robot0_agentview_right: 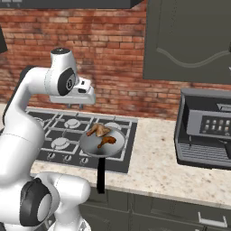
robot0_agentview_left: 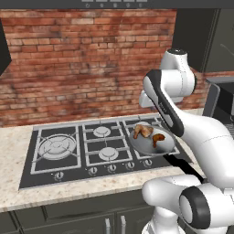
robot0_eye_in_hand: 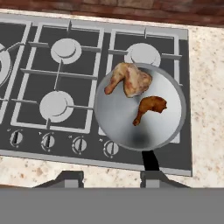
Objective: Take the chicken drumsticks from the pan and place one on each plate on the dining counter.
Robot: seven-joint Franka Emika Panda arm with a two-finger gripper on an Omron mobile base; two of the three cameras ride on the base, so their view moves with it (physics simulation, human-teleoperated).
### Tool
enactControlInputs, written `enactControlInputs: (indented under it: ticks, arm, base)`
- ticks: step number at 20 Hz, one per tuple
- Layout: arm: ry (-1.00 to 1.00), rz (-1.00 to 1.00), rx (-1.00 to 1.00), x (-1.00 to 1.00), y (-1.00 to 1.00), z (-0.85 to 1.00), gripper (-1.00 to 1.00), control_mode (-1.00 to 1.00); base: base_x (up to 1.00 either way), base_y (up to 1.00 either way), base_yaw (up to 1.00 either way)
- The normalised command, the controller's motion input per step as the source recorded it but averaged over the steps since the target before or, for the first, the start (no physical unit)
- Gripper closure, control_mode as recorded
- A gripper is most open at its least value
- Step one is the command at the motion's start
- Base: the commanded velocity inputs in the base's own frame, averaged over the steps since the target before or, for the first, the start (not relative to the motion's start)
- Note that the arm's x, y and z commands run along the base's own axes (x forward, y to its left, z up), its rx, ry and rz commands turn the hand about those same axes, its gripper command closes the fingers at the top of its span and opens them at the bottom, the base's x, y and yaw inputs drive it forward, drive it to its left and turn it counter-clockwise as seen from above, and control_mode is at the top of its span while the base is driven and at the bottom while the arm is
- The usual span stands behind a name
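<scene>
- Over on the gas hob (robot0_eye_in_hand: 57, 78), the pan (robot0_eye_in_hand: 118, 127) is sitting on the right-hand burners with both drumsticks in it, handle (robot0_agentview_right: 100, 176) poking out past the counter (robot0_agentview_right: 162, 167) edge.
- Gripper (robot0_eye_in_hand: 111, 177) is hovering well above the pan, holding nothing; fingertips look partly apart, but I can't tell how wide.
- The bigger drumstick (robot0_eye_in_hand: 131, 78) is lying near the far rim, the smaller drumstick (robot0_eye_in_hand: 150, 107) just beside it, apart from it.
- Both are looking golden-brown, fat at one end, tapering to bone.
- I'm guessing they're light, firm and a bit greasy, so pinching across the thick meaty end seems safest; the bone end could be slipping out.
</scene>
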Motion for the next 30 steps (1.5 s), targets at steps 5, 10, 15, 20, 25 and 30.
enactControlInputs:
  ticks: [5, 10, 15, 20, 25, 30]
  arm:
    - [-0.01, -0.03, 0.01, 0.00, 0.00, 0.00, -1.00, -1.00]
    - [0.00, -0.18, 0.09, 0.00, 0.01, -0.12, -1.00, -1.00]
    - [0.00, -0.32, 0.14, 0.00, 0.07, -0.28, -1.00, -1.00]
    - [0.03, -0.38, 0.09, -0.01, 0.12, -0.40, -1.00, -1.00]
    - [0.11, -0.39, 0.03, 0.00, 0.09, -0.44, -1.00, -1.00]
    - [0.15, -0.37, 0.00, 0.00, 0.05, -0.46, -1.00, -1.00]
  base:
    - [0.00, 0.00, 0.00]
    - [0.00, 0.00, 0.00]
    - [0.00, 0.00, 0.00]
    - [0.00, 0.00, 0.00]
    - [0.00, 0.00, 0.00]
    - [0.00, 0.00, 0.00]
